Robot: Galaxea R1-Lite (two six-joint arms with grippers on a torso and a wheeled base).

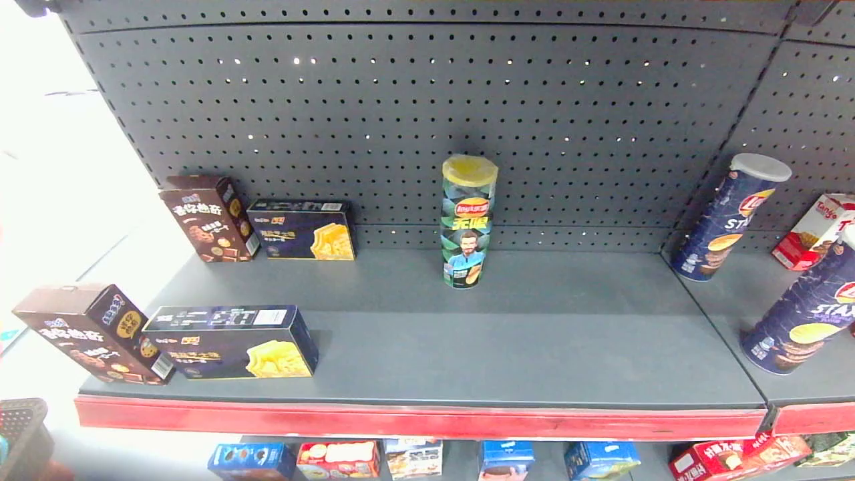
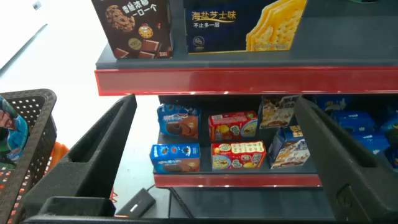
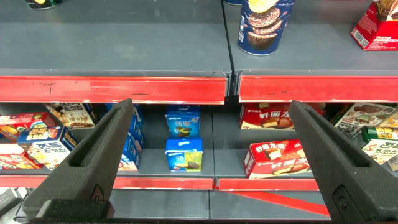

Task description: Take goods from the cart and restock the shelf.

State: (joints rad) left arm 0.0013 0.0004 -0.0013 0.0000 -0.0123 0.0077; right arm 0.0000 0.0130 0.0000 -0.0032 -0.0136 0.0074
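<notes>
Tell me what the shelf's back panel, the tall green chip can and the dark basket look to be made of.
Back panel: likely painted sheet metal, matt dark grey, punched with rows of holes. Green chip can: probably a printed cardboard tube with slight sheen; its yellow lid looks like thin plastic. Basket: seemingly moulded black plastic, a lattice of small openings.

The shelf deck [image 1: 534, 334] looks like painted metal, matt dark grey and smooth. The perforated back panel [image 1: 401, 100] wears the same dull coat. The red edge strip [image 1: 401, 421] is glossy, with scuffs showing. The chip can [image 1: 467, 227] has a shiny printed wrap and a yellow plastic lid [image 1: 469, 170]. The cracker box [image 1: 230, 342] is glossy printed card. The basket [image 2: 31, 137] is black plastic mesh. The left gripper [image 2: 216, 104] and right gripper [image 3: 211, 106] look like matt black plastic.
</notes>
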